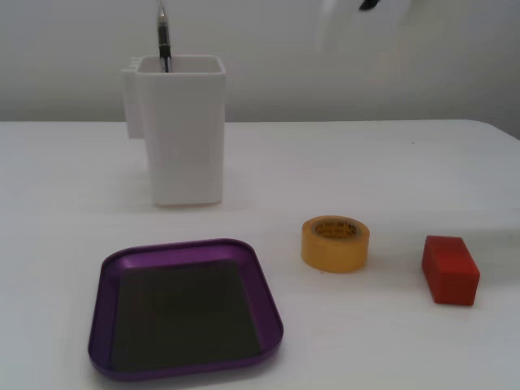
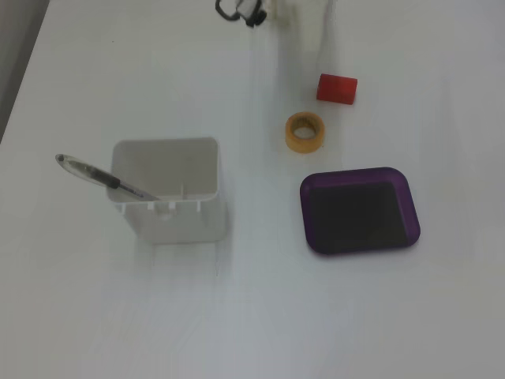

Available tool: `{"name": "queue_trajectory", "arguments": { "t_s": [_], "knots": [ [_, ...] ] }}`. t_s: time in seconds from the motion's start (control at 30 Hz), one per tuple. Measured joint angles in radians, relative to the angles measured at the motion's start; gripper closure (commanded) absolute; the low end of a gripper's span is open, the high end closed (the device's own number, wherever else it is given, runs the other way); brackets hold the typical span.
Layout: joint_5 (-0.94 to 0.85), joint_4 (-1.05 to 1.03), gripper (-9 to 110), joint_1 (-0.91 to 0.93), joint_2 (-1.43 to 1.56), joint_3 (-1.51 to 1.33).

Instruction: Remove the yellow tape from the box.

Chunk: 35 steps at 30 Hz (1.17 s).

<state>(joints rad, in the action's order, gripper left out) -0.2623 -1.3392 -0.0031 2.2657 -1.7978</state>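
Nearest the camera: box [image 1: 185, 313], empty, dark bottom bare, near the front counter [image 2: 95, 316] edge. Tape [image 1: 335, 243] sits flat on the counter just beside the box, apart from it, with block [image 1: 449, 270] beyond toward the right edge. Task looks done; nothing left. Claw barely visible, blurred; state cannot tell.

Little of the robot shows: a pale, blurred white arm [image 1: 331, 24] with a small black part, and looped black cables [image 2: 237, 9] at its base.
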Motion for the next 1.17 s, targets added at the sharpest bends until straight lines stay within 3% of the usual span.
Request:
{"name": "queue_trajectory", "arguments": {
  "t_s": [0.17, 0.47, 0.67, 0.8, 0.97, 1.1, 1.17],
  "knots": [
    [0.064, 0.029, 87, 0.0, 0.295, -0.227],
    [0.149, 0.278, 87, 0.0, 0.765, -0.836],
    [0.204, 0.307, 87, 0.0, 1.085, -1.158],
    [0.333, 0.313, 87, -0.003, 1.097, -1.238],
    [0.357, 0.318, 88, -0.003, 1.097, -1.269],
    [0.362, 0.318, 102, -0.003, 1.097, -1.29],
    [0.362, 0.318, 101, -0.003, 1.097, -1.292]
  ]
}}
